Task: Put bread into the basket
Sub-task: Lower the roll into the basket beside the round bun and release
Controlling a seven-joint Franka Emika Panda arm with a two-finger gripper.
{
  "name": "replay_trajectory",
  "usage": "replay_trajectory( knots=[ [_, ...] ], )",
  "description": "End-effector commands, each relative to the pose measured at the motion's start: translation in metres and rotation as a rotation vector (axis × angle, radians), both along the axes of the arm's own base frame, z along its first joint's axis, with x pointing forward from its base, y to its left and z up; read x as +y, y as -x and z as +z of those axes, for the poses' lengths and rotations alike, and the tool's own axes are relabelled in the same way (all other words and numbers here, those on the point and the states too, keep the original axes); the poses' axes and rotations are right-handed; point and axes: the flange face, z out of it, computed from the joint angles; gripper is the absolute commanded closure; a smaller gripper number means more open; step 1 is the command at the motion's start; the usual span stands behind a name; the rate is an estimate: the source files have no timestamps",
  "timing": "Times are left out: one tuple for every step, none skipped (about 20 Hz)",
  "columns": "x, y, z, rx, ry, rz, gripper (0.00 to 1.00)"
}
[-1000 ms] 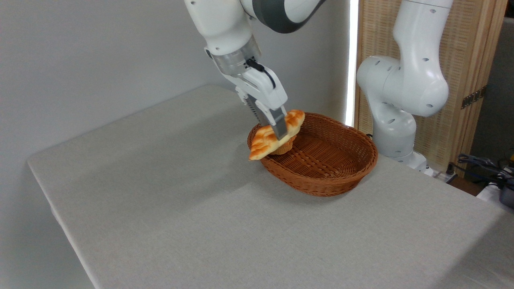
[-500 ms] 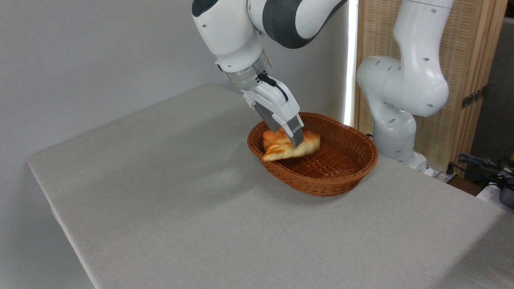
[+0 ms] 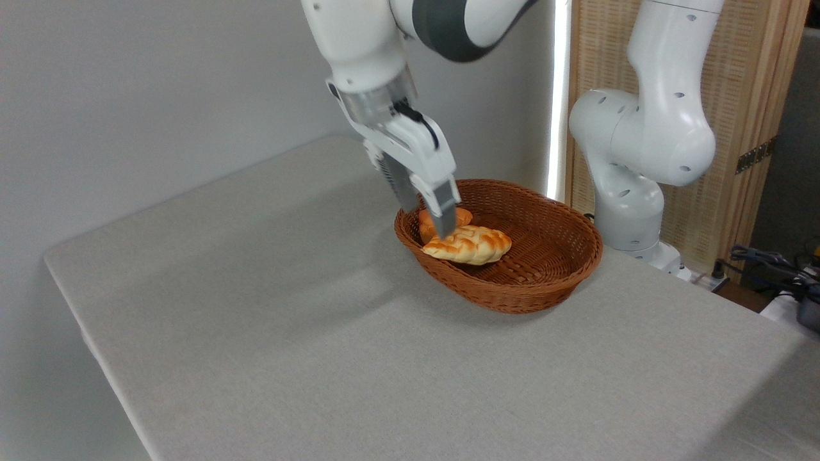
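Note:
The bread (image 3: pixel 468 244), a braided golden loaf, lies flat inside the brown wicker basket (image 3: pixel 544 282), toward its left end. My gripper (image 3: pixel 434 221) hangs just above the loaf's left end, over the basket's left rim. It stands open with nothing between its fingers, and the near finger (image 3: pixel 444 218) points down at the loaf. A small round orange bun (image 3: pixel 464 215) sits behind the loaf, partly hidden by that finger.
The basket stands at the back edge of the grey cloth-covered table (image 3: pixel 288 333). Another robot arm's white base column (image 3: pixel 640 147) rises just behind the basket's right end, in front of a wooden screen (image 3: pixel 756 96). Cables (image 3: pixel 769 262) lie off the table's right side.
The gripper carried the loaf from over the basket's left rim down into the basket and let go. The loaf now rests flat, and the gripper has drawn back up and to the left.

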Motion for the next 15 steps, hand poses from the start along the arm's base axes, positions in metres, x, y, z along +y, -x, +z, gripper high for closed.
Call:
replay_trajectory(
  knots=[
    [-0.005,-0.025,0.044,-0.158,0.026,-0.007,0.00],
    [-0.006,-0.033,0.051,-0.198,0.034,-0.001,0.00],
    [-0.006,-0.042,0.062,-0.245,0.040,0.007,0.00],
    [-0.007,-0.054,0.068,-0.268,0.043,0.014,0.00],
    [-0.007,-0.064,0.075,-0.283,0.045,0.019,0.00],
    [-0.006,-0.074,0.073,-0.280,0.042,0.024,0.00],
    [-0.007,-0.081,0.074,-0.285,0.041,0.025,0.00],
    [-0.008,-0.088,0.076,-0.292,0.040,0.033,0.00],
    [-0.009,-0.096,0.079,-0.298,0.039,0.051,0.00],
    [-0.011,-0.105,0.080,-0.304,0.035,0.064,0.00],
    [-0.012,-0.113,0.079,-0.305,0.033,0.071,0.00],
    [-0.014,-0.120,0.078,-0.304,0.032,0.082,0.00],
    [-0.013,-0.123,0.075,-0.297,0.035,0.105,0.00],
    [-0.009,-0.124,0.074,-0.295,0.040,0.121,0.00],
    [-0.007,-0.126,0.074,-0.300,0.054,0.128,0.00]
  ],
)
